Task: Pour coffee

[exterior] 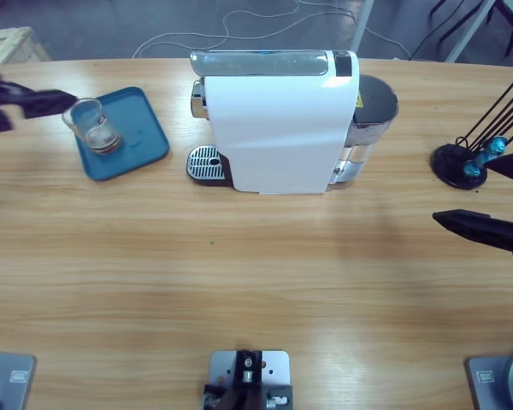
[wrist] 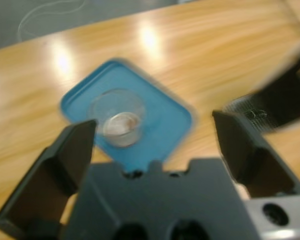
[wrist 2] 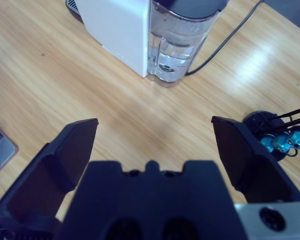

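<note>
Far left in my high view: left hand sits at the tabletop edge, just beside the glass. Left wrist view shows its jaws spread wide, nothing between them, glass below and apart from them. That view is blurred, so I can't tell whether a fingertip touches the glass rim.

Glass stands upright on the blue tray, toward the tray's left side. Coffee is a shallow brown layer in the bottom of the glass.

Right of the tray: white coffee machine, drip grate at its front-left, near the tray but apart from it. Water tank on the machine's right, part filled with clear water per the right wrist view, black cable behind it.

Far right: black capsule stand holding blue capsules. Right hand hovers just below it, jaws spread, empty, well apart from the machine.
</note>
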